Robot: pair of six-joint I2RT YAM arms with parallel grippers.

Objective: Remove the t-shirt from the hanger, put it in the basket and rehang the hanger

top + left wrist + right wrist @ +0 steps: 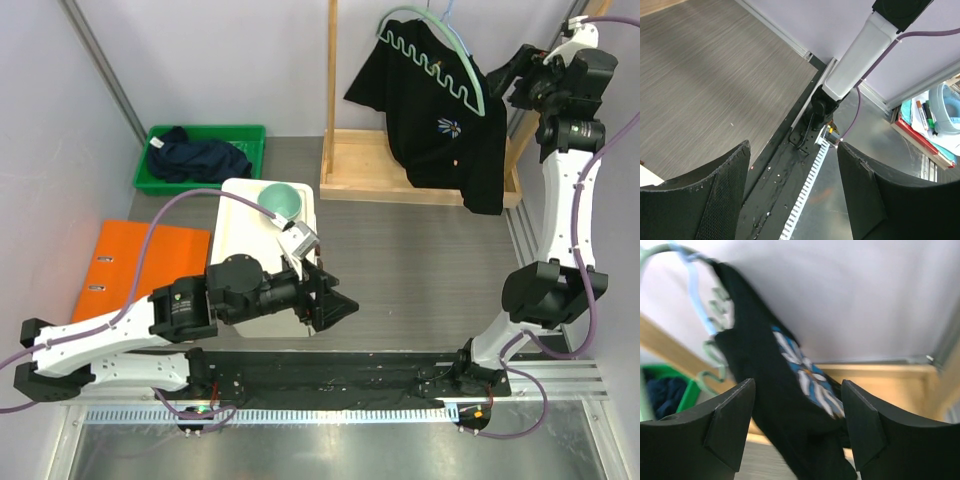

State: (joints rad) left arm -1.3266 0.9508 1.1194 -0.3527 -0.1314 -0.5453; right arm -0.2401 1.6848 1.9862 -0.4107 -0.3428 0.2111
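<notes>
A black t-shirt (440, 130) with a white and blue flower print hangs on a light blue hanger (452, 68) on a wooden rack at the back right. In the right wrist view the t-shirt (785, 405) and the hanger (715, 350) fill the left and middle. My right gripper (503, 75) is raised beside the shirt's right shoulder; it is open (797, 390), with the shirt showing between the fingers but not gripped. My left gripper (340, 305) is open and empty, raised over the table's near middle; it points at the right arm's base (822, 107).
The wooden rack (345, 170) has an upright post and a base tray. A green bin (250, 135) with dark clothes stands at the back left. A white box (235, 230) with a teal bowl (283, 198) and an orange binder (140, 265) lie on the left.
</notes>
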